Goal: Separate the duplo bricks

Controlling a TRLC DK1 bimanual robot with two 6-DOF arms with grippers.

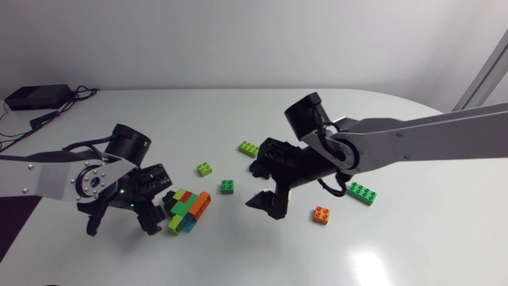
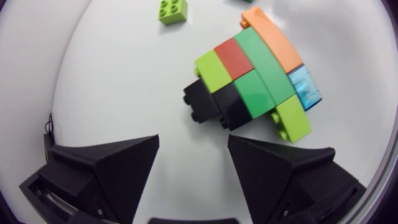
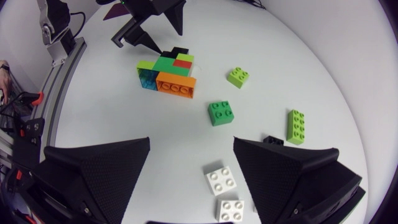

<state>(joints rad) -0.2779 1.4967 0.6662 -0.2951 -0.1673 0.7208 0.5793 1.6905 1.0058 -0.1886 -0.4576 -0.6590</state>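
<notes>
Now, the joined block of plastic duplo bricks (image 1: pixel 188 210), made of green, red, lime, black, orange and clear blue pieces, lies flat on the white table (image 1: pixel 238 254), left of the middle. The left arm comes in low, and its left gripper (image 2: pixel 193 146) points down with fingers spread wide and empty, the block just ahead of their tips. The right gripper (image 1: pixel 264 208) hangs over the table's middle, likewise spread and holding nothing, near a loose small green brick (image 1: pixel 227 187).
</notes>
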